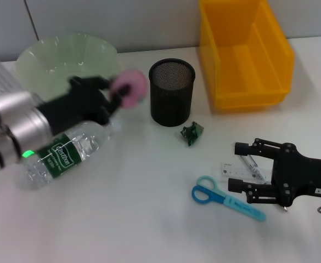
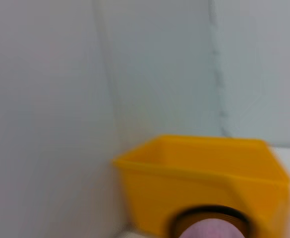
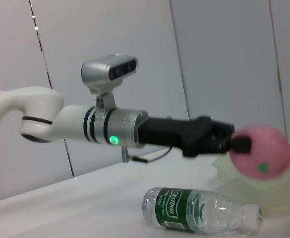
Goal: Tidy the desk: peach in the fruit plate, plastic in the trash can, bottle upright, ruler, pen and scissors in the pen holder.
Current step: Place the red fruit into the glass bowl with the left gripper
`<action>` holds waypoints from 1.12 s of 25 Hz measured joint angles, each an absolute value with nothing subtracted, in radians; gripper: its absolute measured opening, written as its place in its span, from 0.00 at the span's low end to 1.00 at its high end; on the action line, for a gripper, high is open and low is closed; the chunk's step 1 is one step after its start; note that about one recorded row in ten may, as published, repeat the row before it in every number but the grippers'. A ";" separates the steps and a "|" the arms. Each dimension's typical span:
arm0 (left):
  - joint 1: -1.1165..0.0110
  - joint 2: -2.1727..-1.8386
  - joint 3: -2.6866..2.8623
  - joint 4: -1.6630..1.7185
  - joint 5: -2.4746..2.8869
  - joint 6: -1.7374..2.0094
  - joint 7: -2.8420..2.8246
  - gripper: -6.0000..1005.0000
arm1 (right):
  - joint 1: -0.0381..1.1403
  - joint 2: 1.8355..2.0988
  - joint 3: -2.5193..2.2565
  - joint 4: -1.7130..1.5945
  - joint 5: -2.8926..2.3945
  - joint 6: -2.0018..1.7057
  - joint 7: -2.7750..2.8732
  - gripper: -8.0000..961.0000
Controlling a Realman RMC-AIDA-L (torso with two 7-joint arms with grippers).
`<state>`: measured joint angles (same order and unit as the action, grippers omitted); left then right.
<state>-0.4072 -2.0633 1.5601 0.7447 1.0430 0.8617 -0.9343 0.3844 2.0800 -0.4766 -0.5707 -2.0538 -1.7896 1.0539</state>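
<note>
The pink peach (image 1: 130,89) was held clamped in the left gripper (image 1: 116,94) in the upper left of the head view, raised beside the pale green fruit plate (image 1: 50,55); it was judged light, rounded and easily bruised, best held across its widest part with modest force. The right gripper (image 1: 248,166) was seen spread wide and empty at lower right, over the ruler (image 1: 238,169). Only the right wrist view showed the peach lifted clear above the fallen water bottle (image 3: 202,216).
</note>
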 joint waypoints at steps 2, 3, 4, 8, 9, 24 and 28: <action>-0.400 -2.063 1.525 0.755 1.043 0.862 -0.934 0.24 | 0.384 2.080 -0.478 -0.571 -2.054 -1.792 1.054 0.87; -0.400 -2.063 1.525 0.755 1.043 0.862 -0.934 0.24 | 0.385 2.080 -0.478 -0.571 -2.054 -1.794 1.054 0.87; -0.400 -2.063 1.525 0.755 1.043 0.862 -0.934 0.24 | 0.385 2.080 -0.478 -0.571 -2.054 -1.794 1.054 0.87; -0.423 -2.071 1.308 0.730 1.007 0.846 -0.933 0.24 | 0.386 2.080 -0.476 -0.571 -2.054 -1.800 1.055 0.87; -0.423 -2.071 1.308 0.730 1.007 0.846 -0.933 0.25 | 0.386 2.080 -0.476 -0.571 -2.054 -1.800 1.055 0.87; -0.613 -2.066 1.148 0.504 0.986 0.671 -0.919 0.35 | 0.396 2.082 -0.481 -0.569 -2.054 -1.804 1.054 0.87; -0.589 -2.066 1.125 0.513 0.986 0.734 -0.911 0.54 | 0.398 2.082 -0.480 -0.569 -2.043 -1.804 1.056 0.86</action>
<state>-0.5893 -2.0656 1.1246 0.5131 0.9865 0.7340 -0.9113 0.3984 2.0816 -0.4797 -0.5690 -2.0435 -1.8041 1.0559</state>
